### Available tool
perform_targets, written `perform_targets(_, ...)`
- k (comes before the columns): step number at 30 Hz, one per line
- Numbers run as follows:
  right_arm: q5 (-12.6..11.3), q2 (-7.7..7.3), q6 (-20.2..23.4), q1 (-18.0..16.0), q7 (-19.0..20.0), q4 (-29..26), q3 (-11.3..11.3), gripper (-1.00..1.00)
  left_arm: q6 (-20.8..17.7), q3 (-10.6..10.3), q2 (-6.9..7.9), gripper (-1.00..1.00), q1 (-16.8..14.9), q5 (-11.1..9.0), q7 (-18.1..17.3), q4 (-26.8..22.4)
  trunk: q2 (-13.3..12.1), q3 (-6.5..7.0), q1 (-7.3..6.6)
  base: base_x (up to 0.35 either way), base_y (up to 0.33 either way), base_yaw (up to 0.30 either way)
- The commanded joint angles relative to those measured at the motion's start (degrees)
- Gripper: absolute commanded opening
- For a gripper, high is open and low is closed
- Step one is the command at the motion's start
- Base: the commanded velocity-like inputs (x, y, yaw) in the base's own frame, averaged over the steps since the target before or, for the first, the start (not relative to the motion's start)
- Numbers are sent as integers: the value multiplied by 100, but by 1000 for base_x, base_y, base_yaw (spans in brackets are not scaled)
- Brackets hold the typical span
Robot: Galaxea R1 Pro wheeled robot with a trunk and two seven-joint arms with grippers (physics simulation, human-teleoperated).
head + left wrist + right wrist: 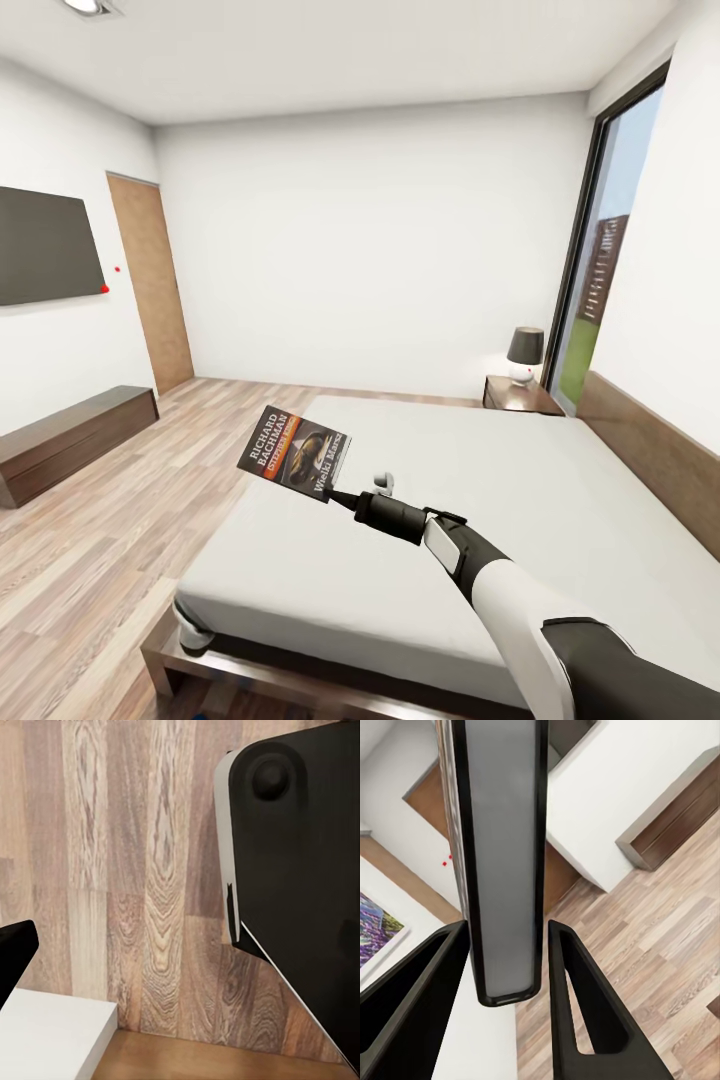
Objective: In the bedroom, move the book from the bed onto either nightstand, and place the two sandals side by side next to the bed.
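Observation:
The book (pixel 295 453), a thin dark paperback with an orange band and white lettering, hangs in the air over the near left part of the bed (pixel 480 520). My right gripper (pixel 335 497) is shut on its lower edge. In the right wrist view the book (pixel 502 855) stands edge-on between the two black fingers (pixel 577 997). A dark-brown nightstand (pixel 520 397) sits at the bed's far side by the headboard. In the left wrist view one black fingertip (pixel 11 956) sits at the picture's edge over the plank floor, with nothing held. A blue speck at the bed's near corner is too small to identify as a sandal.
A lamp (pixel 524 355) stands on the nightstand. A long low dresser (pixel 70 440) runs along the left wall under a dark TV (pixel 45 245), and a wooden door (pixel 150 285) is beyond it. A tall window (pixel 600 290) is behind the headboard side. Wood floor (pixel 110 540) lies left of the bed.

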State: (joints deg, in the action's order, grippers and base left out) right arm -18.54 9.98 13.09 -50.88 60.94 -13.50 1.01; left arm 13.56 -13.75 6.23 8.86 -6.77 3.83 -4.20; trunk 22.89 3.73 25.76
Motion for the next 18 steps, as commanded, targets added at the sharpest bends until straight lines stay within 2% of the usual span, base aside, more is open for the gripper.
perform_targets(1,-27,2,62,-1,10,0,13,-100,4,-51,0,100,7,-60,18,-11,3,0,2,0,0,3)
perform_targets(18,-42,2,66,8,8,32,-18,-100,-2,-43,-7,100,6,-59,15,-11,3,2,2,0,0,0)
